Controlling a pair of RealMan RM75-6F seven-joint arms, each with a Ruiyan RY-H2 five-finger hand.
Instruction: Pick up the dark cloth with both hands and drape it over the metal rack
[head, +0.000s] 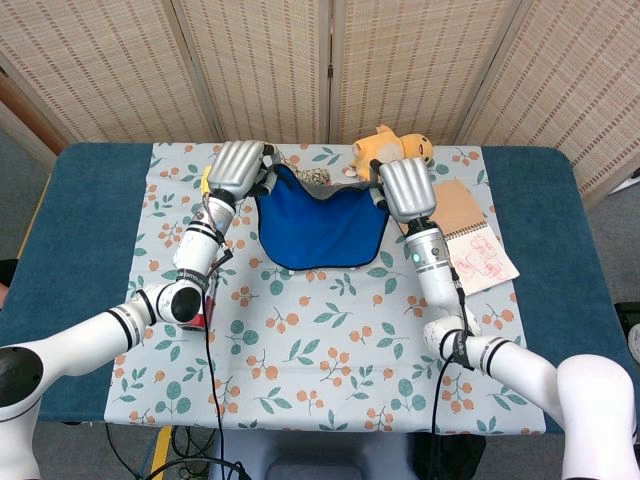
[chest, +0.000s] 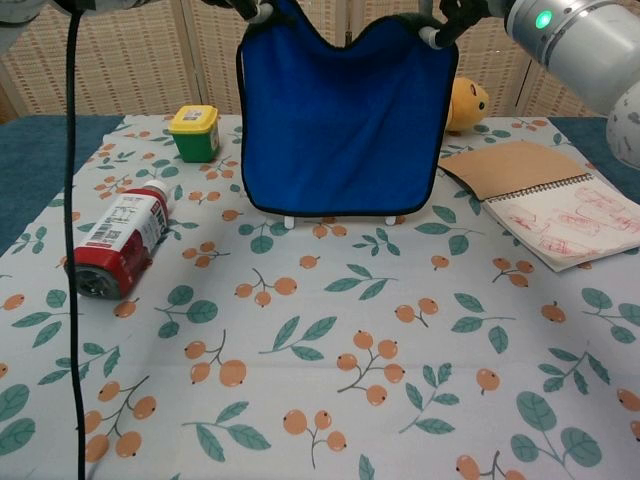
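Observation:
The dark blue cloth (head: 320, 226) (chest: 338, 125) hangs spread out, held up by its two top corners. My left hand (head: 238, 168) (chest: 247, 8) grips the left corner and my right hand (head: 403, 188) (chest: 452, 14) grips the right corner. The top edge sags between them. The metal rack is almost wholly hidden behind the cloth. Only two pale rack feet (chest: 290, 222) show just under the hem in the chest view. From these views I cannot tell whether the cloth touches the rack.
A red bottle (chest: 115, 243) lies on its side at the left, with a yellow-lidded jar (chest: 195, 132) behind it. A yellow plush toy (head: 392, 150) (chest: 466, 105) sits at the back right. An open notebook (chest: 556, 205) (head: 472, 236) lies at the right. A black cable (chest: 70, 200) hangs on the left.

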